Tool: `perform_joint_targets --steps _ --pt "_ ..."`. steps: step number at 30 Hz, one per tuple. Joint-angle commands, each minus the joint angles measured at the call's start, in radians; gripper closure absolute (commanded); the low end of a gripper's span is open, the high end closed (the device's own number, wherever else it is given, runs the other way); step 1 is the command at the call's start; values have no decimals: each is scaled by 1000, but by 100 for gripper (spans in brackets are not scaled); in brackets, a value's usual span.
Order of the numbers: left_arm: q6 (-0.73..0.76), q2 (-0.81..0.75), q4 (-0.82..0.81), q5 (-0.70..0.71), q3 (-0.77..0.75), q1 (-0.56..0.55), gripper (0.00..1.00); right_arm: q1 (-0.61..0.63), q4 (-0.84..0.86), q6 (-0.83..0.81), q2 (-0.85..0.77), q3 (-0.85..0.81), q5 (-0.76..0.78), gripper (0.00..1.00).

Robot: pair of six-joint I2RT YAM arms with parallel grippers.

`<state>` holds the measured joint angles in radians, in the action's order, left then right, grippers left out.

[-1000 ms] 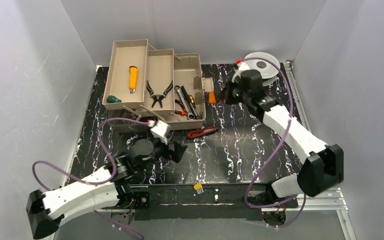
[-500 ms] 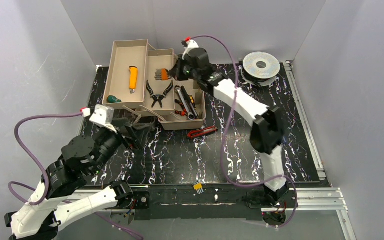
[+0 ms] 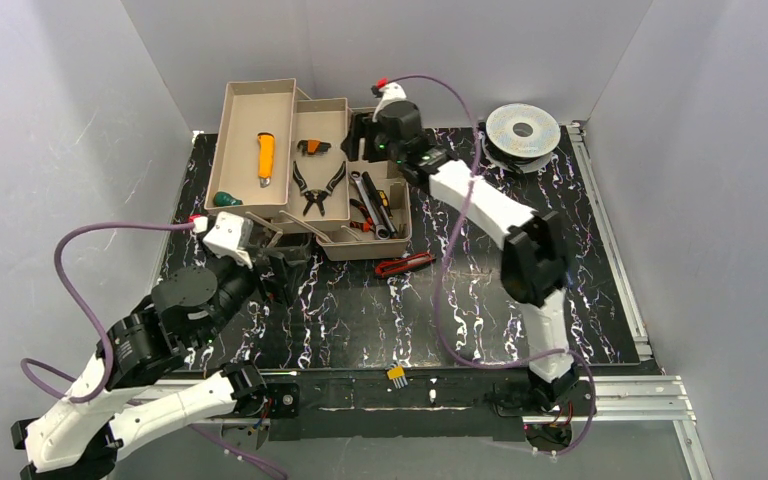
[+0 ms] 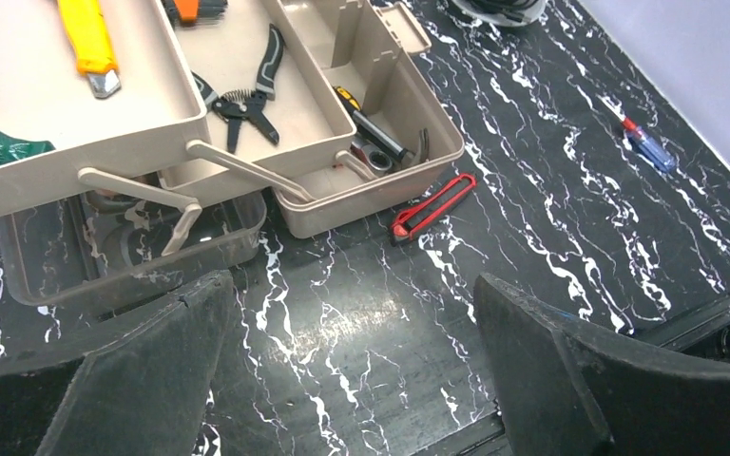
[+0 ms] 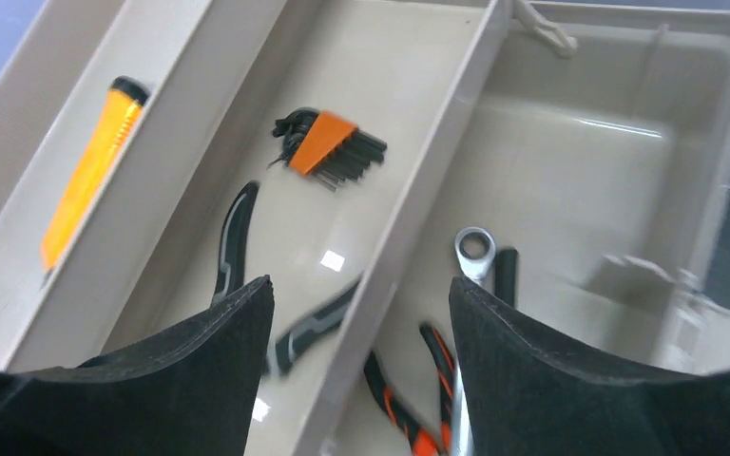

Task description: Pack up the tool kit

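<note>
Dropped from my right gripper point(image 3: 364, 132) since half a second ago, the orange hex-key set point(image 3: 310, 147) lies, seen from above, in the middle tray point(image 3: 320, 120) of the toolbox point(image 3: 404, 205), far left on the table. Left wrist: my left gripper point(image 4: 350, 285) gapes wide and empty high above the table. It looks light, stiff and slim, best pinched across its middle. Right wrist: fingers point(image 5: 200, 380) spread above the tray, holding nothing.

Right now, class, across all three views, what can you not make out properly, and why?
Green-handled tool: top view, partly hidden by the tray.
Pliers: right wrist view, partly behind the right gripper.
Wire spool: left wrist view, cut by the top edge.
Yellow item: top view, too small.
</note>
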<state>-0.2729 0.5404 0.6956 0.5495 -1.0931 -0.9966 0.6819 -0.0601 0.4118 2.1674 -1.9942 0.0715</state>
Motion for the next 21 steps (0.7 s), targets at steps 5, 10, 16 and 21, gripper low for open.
perform_joint_targets --steps 5,10,16,21 --pt "16 137 -65 -102 50 3 2 -57 13 -190 -629 475 -39 25" --pt "25 222 -127 -177 79 4 2 -107 7 -182 -879 816 41 26" --pt "39 353 -245 -274 145 3 2 -127 43 -151 -1046 1130 222 27" --pt "41 424 -376 -287 213 4 2 -127 147 -89 -1087 1272 239 28"
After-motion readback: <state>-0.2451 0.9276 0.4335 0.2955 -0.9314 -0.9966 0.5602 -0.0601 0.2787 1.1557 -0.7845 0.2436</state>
